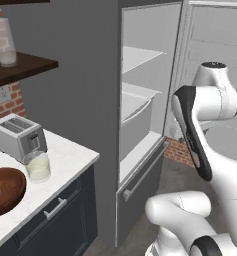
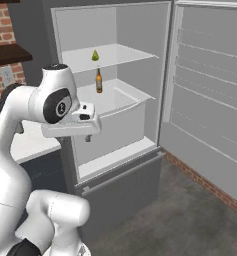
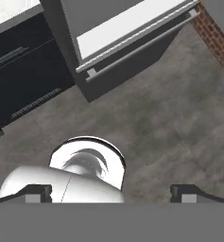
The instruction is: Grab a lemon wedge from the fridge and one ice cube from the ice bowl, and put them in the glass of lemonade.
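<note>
Red brick wall (image 1: 10, 102), dark wooden shelf (image 1: 20, 67), white marble counter (image 1: 65, 160), navy cabinets (image 1: 55, 220), grey floor (image 2: 190, 220).

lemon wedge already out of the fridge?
No, the lemon wedge sits on the upper shelf inside the open fridge, above the brown bottle.

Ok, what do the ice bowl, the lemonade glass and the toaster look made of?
The ice bowl: dark reddish-brown wood, judging by its streaky grain, with a soft sheen. The glass of lemonade: clear glass or plastic, as the pale liquid shows through. The toaster: probably brushed metal, light grey and matte.
</note>
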